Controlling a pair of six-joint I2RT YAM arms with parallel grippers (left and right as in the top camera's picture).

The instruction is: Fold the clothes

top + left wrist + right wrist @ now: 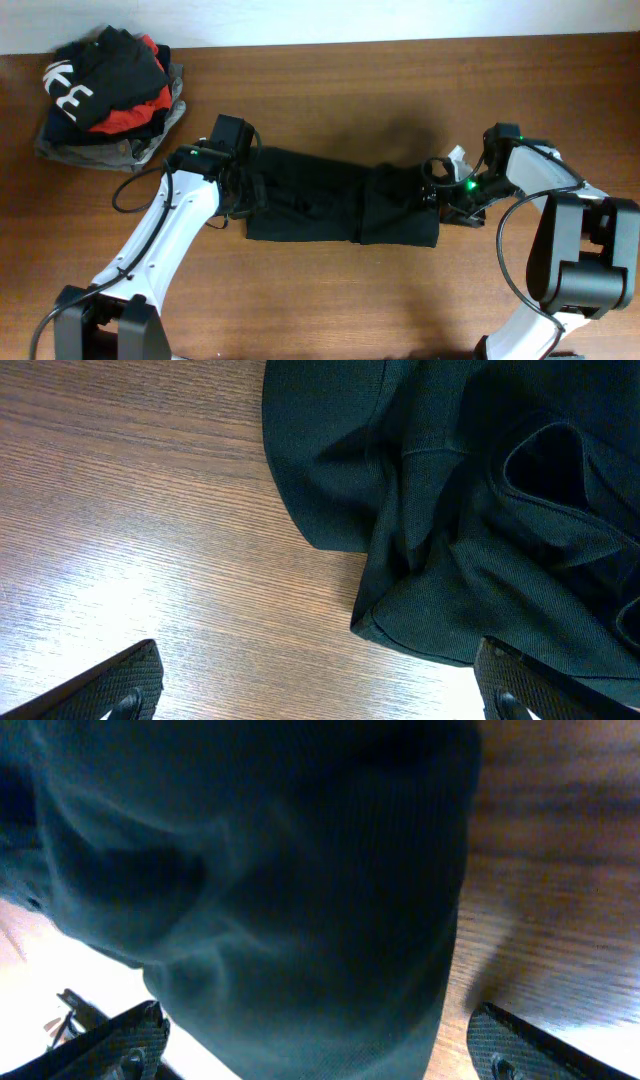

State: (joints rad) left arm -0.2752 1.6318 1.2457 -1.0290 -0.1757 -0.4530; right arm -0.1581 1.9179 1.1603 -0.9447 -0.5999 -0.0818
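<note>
Flanking the folded black top (340, 195), left gripper (315, 690) and right gripper (315, 1045) both stand wide apart.

The clothes (480, 510) are matt, finely woven cloth; the table (150, 540) is seemingly varnished wood.

Big white letters (75, 98) on the black garment (120, 70) on top of the pile of clothes (80, 150), one looks like an E, the rest too crumpled to read

Black top (260, 870) on wooden table (560, 860), fingers (125, 1042) apart
</note>
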